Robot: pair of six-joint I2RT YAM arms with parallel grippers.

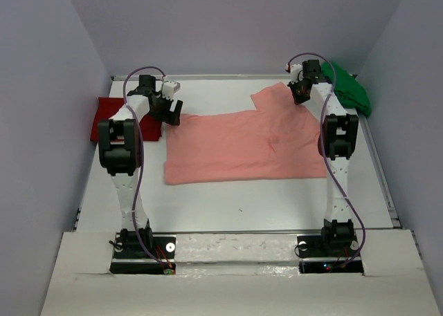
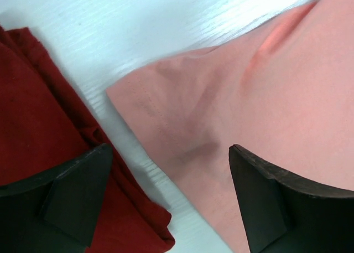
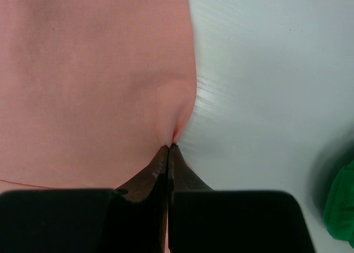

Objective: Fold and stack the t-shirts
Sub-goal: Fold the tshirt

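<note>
A salmon-pink t-shirt [image 1: 242,146] lies spread flat across the middle of the white table [image 1: 242,205]. My right gripper [image 1: 299,95] is at its far right edge. In the right wrist view that gripper [image 3: 170,146] is shut, pinching the edge of the pink cloth [image 3: 83,70]. My left gripper [image 1: 168,110] hovers open over the shirt's far left corner. In the left wrist view the jaws [image 2: 168,150] straddle the pink corner [image 2: 249,98] and the deep red t-shirt [image 2: 38,109], holding nothing. The red shirt [image 1: 111,119] sits folded at the left edge.
A bright green t-shirt [image 1: 349,88] lies bunched in the far right corner, and shows at the right wrist view's lower right [image 3: 340,203]. Grey walls close in the table on the left, back and right. Both arm bases stand at the near edge.
</note>
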